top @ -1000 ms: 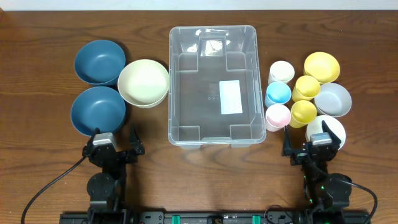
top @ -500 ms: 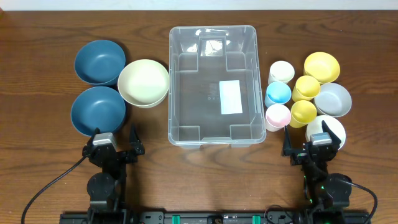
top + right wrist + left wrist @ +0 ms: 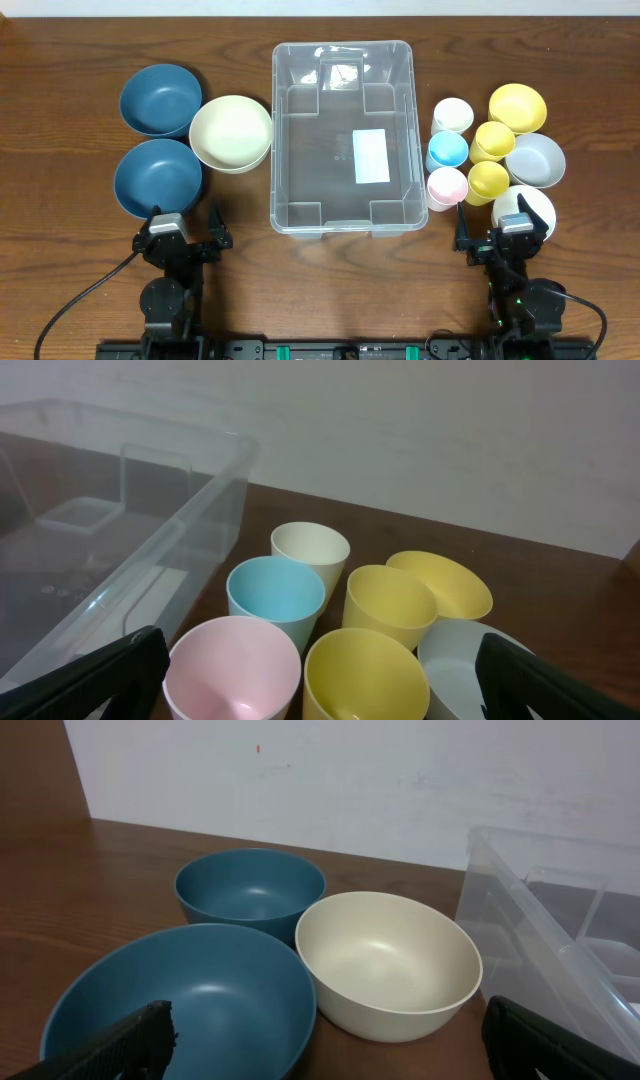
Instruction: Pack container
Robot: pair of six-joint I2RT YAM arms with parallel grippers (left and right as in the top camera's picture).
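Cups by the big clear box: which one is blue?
The light blue cup, the only blue one. It is the middle of the three lined up beside the container, between the white cup and the pink cup.

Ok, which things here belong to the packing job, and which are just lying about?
Likely for the job:
container; blue bowl; second blue bowl; cream bowl; yellow bowl; grey bowl; white bowl; white cup; blue cup; pink cup; yellow cup; second yellow cup; left gripper and right gripper, both open.

Just lying about:
no stray item shows; only the table.
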